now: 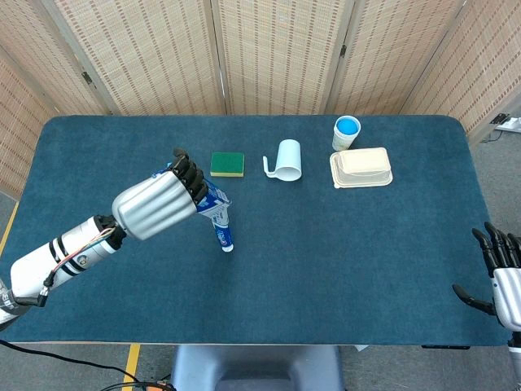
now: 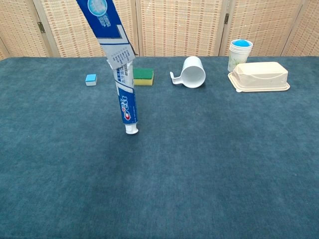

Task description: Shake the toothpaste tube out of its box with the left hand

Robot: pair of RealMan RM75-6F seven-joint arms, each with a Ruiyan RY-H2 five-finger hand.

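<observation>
Nearest, right hand (image 1: pixel 498 273): at the table's near right edge, fingers spread and apart, holding nothing; well away from the work.
Left hand (image 1: pixel 163 204): raised over the left half of the table (image 2: pixel 224 174), fingers wrapped round the upper end of the toothpaste box (image 2: pixel 107 30); only the head view shows the hand, so the exact grip on the far side is hidden.
Toothpaste tube (image 2: pixel 126 102): most of it hangs below the box's open lower end, standing nearly upright with its white cap (image 2: pixel 131 130) resting on, or just above, the blue cloth; its top end is inside the box mouth.
Stage, as I judge it: the tube is nearly out but not free; a further lift or shake of the box should release it.
Risk: the tube, once clear, will likely topple and could roll; a hard shake could fling it toward the sponge (image 2: pixel 143 76) or the white mug (image 2: pixel 192 71) lying on its side; a loose grip could drop box and tube together.
Farther back: small blue block (image 2: pixel 90 79) left of the sponge; lidded takeaway container (image 2: pixel 259 76) beside a stack of paper cups (image 2: pixel 239 54) at the far right.
</observation>
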